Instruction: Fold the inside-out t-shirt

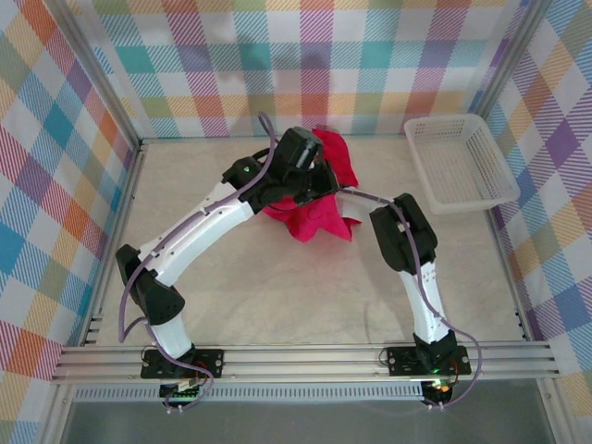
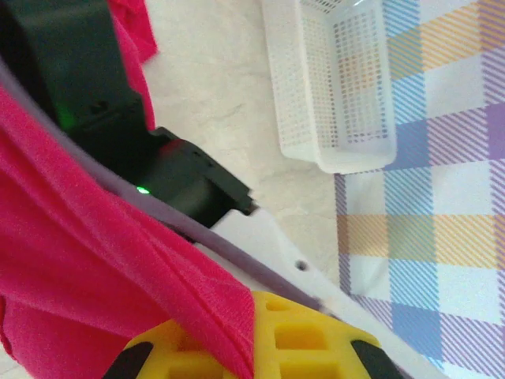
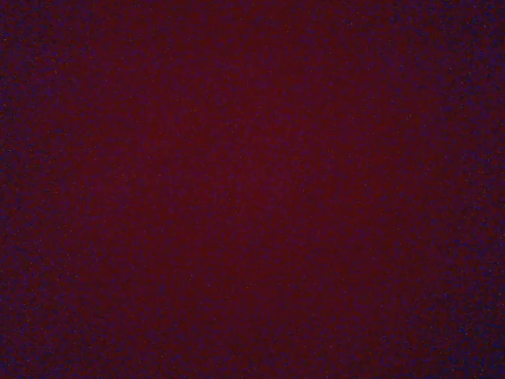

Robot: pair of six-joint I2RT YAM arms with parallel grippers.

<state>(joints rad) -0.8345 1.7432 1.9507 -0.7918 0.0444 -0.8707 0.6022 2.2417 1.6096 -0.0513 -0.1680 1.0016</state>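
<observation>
The inside-out t-shirt (image 1: 319, 220) is a bright red, wrinkled bundle at the middle back of the table, partly lifted. My left gripper (image 1: 298, 188) hangs over it. In the left wrist view the yellow jaws of the left gripper (image 2: 251, 347) are shut on a fold of the red t-shirt (image 2: 95, 268), which runs taut up to the left. My right arm (image 1: 400, 229) reaches left into the bundle, and its gripper is buried under the cloth. The right wrist view is a dark red blur of fabric pressed against the lens.
A white mesh basket (image 1: 460, 163) stands at the back right of the table, seen close by in the left wrist view as the basket (image 2: 339, 87). The right arm's black and white links (image 2: 189, 185) lie just beyond the held fold. Checked walls surround the table.
</observation>
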